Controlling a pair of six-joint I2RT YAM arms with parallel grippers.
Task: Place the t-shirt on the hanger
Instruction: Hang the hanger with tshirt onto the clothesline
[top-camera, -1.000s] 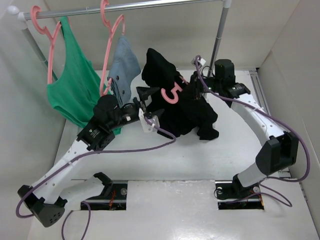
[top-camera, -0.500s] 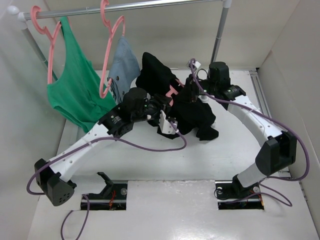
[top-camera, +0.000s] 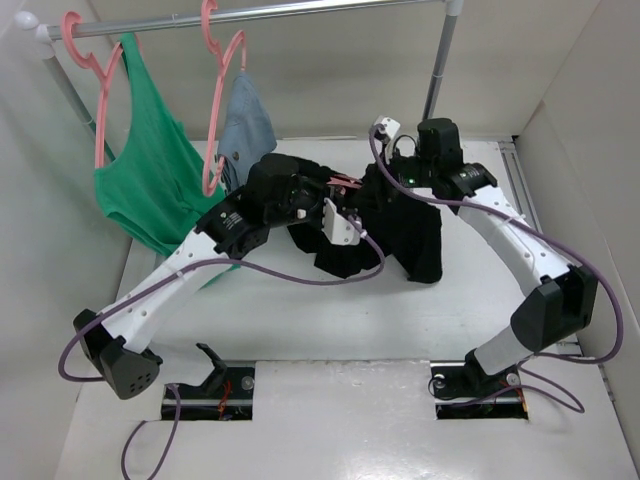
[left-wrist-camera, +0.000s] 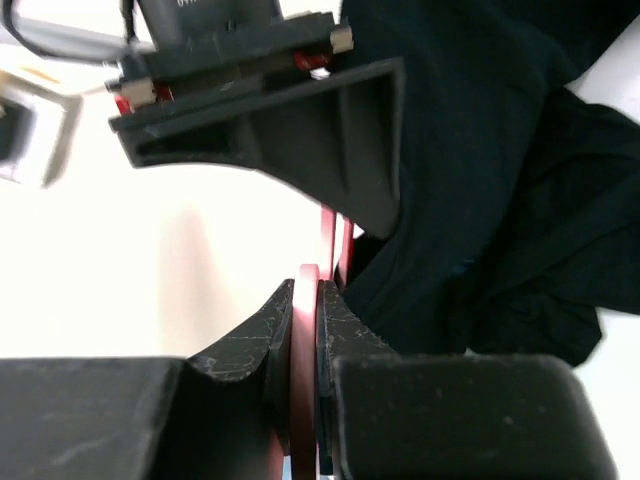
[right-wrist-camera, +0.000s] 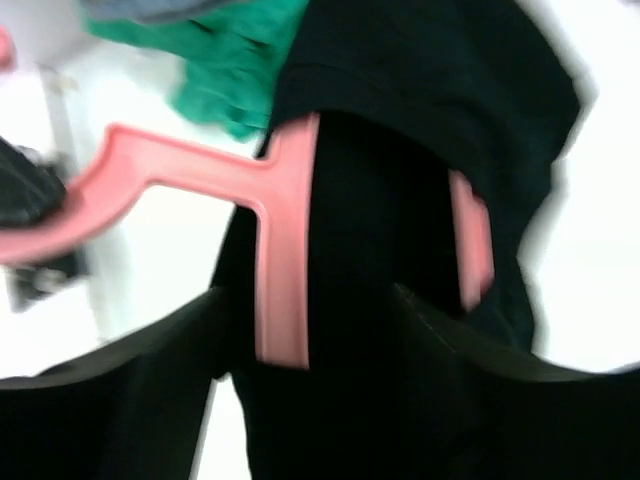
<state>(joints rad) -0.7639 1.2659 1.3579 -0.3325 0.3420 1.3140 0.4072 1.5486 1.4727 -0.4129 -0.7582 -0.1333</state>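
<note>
The t-shirt (top-camera: 420, 230), we judge, is only partly over the hanger (right-wrist-camera: 283, 260) pinched by the left gripper (left-wrist-camera: 305, 297); we cannot tell the hold of the right gripper (right-wrist-camera: 308, 300).

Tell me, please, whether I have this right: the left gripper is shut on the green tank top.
Not quite. The left gripper is shut on the pink hanger instead, as the left wrist view shows.
</note>
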